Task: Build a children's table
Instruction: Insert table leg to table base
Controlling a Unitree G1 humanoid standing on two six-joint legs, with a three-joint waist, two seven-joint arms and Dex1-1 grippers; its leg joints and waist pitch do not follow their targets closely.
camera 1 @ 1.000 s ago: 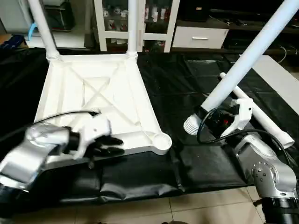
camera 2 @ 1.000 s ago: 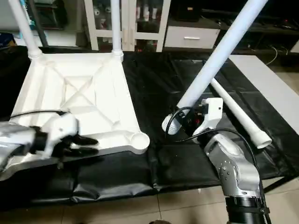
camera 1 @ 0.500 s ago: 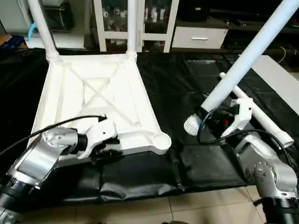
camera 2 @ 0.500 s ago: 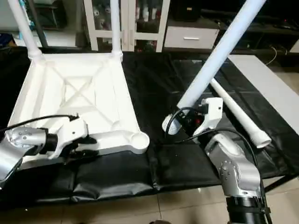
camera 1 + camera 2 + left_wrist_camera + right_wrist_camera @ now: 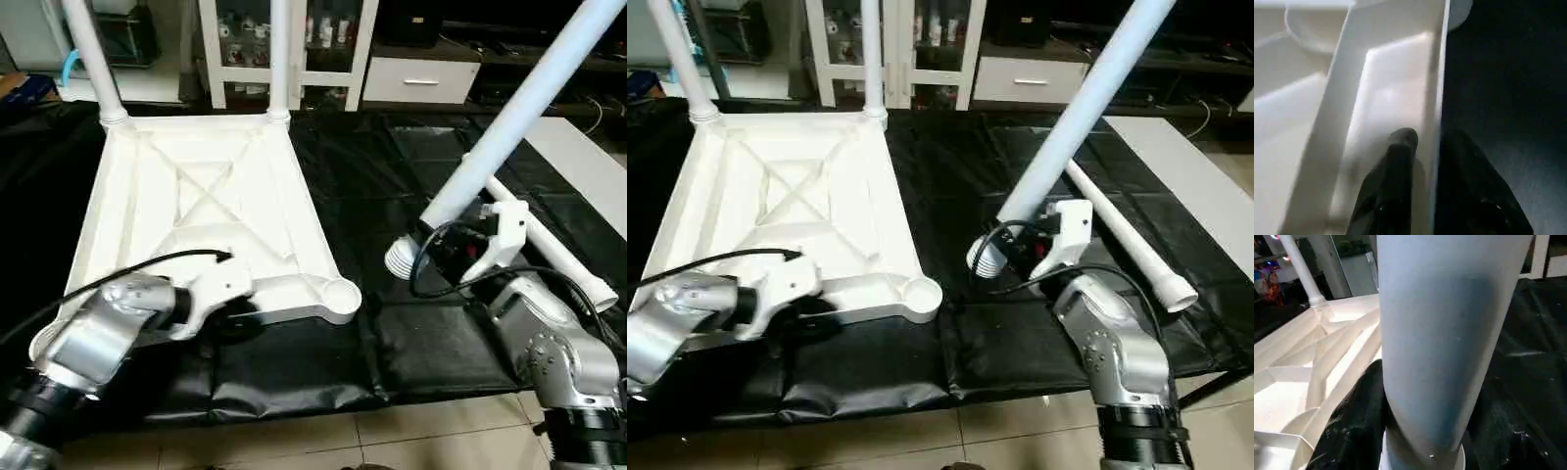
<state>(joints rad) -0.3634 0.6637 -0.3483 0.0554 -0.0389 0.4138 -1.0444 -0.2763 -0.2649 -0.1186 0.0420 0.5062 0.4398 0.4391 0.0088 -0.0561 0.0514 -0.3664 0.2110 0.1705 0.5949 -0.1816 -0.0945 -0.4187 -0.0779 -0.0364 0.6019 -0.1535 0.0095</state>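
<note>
While two legs are already standing in the far corner sockets, the left gripper (image 5: 1422, 147) is pinching the near rim of the upturned table top (image 5: 211, 211), one finger on each side of the wall. Further right, the near-right socket (image 5: 340, 292) is sitting empty. The right gripper (image 5: 441, 257) is clamping a third leg (image 5: 519, 108), tilted, threaded end nearest the socket. That end needs lining up over the socket next. A fourth leg (image 5: 549, 250) is lying on the black mat (image 5: 392, 176).

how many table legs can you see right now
4: two legs stand screwed into the far corners of the tabletop, one on the left and one beside it; one leg is in the right tool; one lies on the black mat.
</note>
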